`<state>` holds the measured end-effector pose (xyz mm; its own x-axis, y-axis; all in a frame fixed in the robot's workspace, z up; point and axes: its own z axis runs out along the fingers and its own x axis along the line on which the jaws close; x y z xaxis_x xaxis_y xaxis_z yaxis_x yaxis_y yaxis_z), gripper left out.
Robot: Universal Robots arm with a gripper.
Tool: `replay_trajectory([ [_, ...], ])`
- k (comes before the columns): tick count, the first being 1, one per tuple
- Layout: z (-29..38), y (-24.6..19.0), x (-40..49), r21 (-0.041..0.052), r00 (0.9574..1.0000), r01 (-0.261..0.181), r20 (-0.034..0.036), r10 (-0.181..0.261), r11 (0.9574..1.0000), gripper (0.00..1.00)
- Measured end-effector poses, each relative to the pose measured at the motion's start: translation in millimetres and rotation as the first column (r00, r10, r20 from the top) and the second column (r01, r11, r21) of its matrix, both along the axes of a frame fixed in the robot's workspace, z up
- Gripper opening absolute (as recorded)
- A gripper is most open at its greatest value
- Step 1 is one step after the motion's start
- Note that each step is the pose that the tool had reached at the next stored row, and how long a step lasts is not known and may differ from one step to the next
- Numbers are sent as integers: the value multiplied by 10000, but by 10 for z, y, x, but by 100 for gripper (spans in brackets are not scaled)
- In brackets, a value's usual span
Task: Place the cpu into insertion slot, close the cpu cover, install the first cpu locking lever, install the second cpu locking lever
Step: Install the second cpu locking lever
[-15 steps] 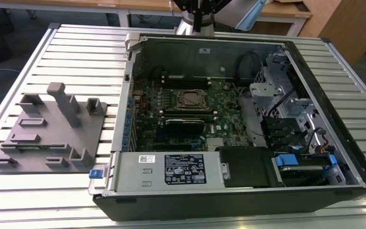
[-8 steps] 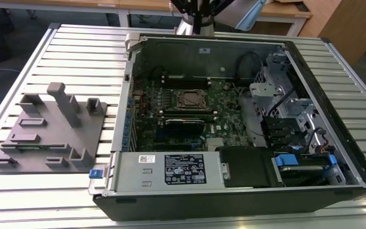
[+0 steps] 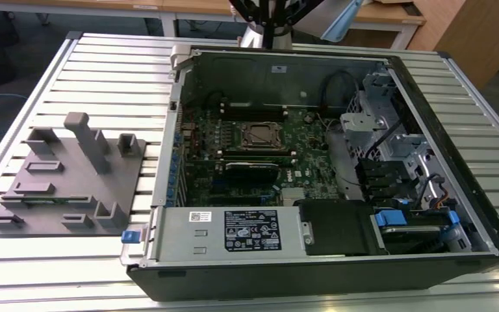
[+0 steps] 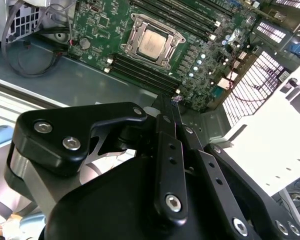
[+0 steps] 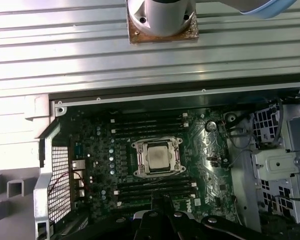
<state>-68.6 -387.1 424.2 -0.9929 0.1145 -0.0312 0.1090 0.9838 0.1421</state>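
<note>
— Where was the cpu (image 5: 157,156)?

— It lay flat in the insertion slot (image 5: 139,170) on the green motherboard (image 5: 210,160), dull silver top facing up out of the open computer case (image 3: 483,214). It was square, so it had no long axis; its edges ran parallel to the memory slots (image 5: 147,125) on either side of the socket.

— And the cpu cover (image 4: 134,36)?

— One silvery frame, down around the chip, with the metal top showing through its window. In the exterior view the socket (image 3: 258,135) sat mid-board, well apart from the case walls.

— The pincer (image 4: 165,102)?

— One, black, hanging above the board, apart from the socket. Its fingertips (image 4: 162,107) met in a point, closed on nothing.

— Room around it?

— Open air above the board. The case lay on a slatted metal table (image 3: 102,71), with one grey fixture block (image 3: 67,188) at the exterior view's left.
</note>
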Motion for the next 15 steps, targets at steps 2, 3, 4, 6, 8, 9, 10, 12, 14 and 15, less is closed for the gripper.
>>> replay_trajectory([
  [2,-14,0,0,9,10000,0,0,0,10000,11],
  [3,-21,0,0,13,10000,0,0,0,10000,11],
  [4,-28,0,0,17,10000,0,0,0,10000,11],
  [6,-41,0,0,26,10000,0,0,0,10000,11],
  [8,-54,0,0,34,10000,0,0,0,10000,11],
  [9,-61,0,0,39,10000,0,0,0,10000,11],
  [10,-69,0,0,43,10000,1,0,-1,10000,11],
  [12,-82,0,0,52,10000,0,0,0,10000,11],
  [14,-96,0,0,62,10000,0,0,0,10000,11],
  [15,-103,0,0,65,10000,0,0,0,10000,11],
])
